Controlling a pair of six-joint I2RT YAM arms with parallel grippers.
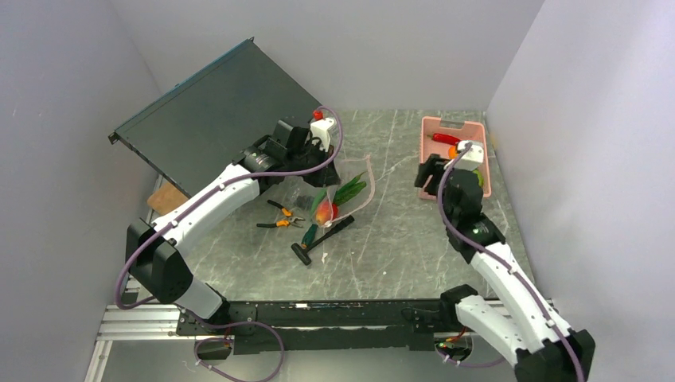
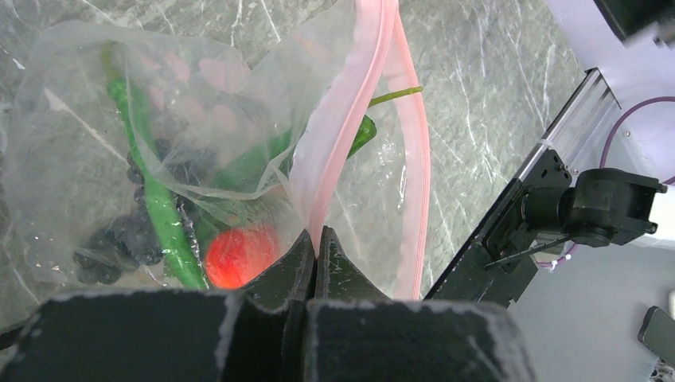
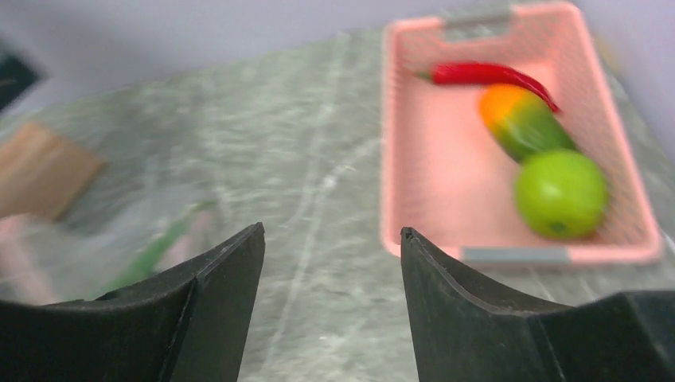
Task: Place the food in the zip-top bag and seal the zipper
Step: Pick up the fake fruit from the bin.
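1. Three pieces of food lie in one pink basket (image 3: 517, 256), at 2 o'clock on the bench (image 1: 398, 239): one red chili (image 3: 485, 74), one orange-green mango (image 3: 525, 123) and one green apple (image 3: 561, 193).
2. One zip-top bag (image 2: 72, 159) lies near the bench's middle. One red tomato (image 2: 239, 255), one dark grape bunch (image 2: 119, 239) and two long green peppers (image 2: 159, 207) show through it.
3. One pair of orange-handled pliers (image 1: 280, 216) and one green-handled screwdriver (image 1: 309, 236) lie on the bench at 7 to 8 o'clock of the bag.
4. Left jaws: pressed together, pinching one pink strip of the zipper (image 2: 342, 135). The other strip runs apart from it at 3 o'clock, so the mouth gapes.
5. Right jaws: spread wide, holding nothing, over the bench. The basket is at their 1 o'clock.
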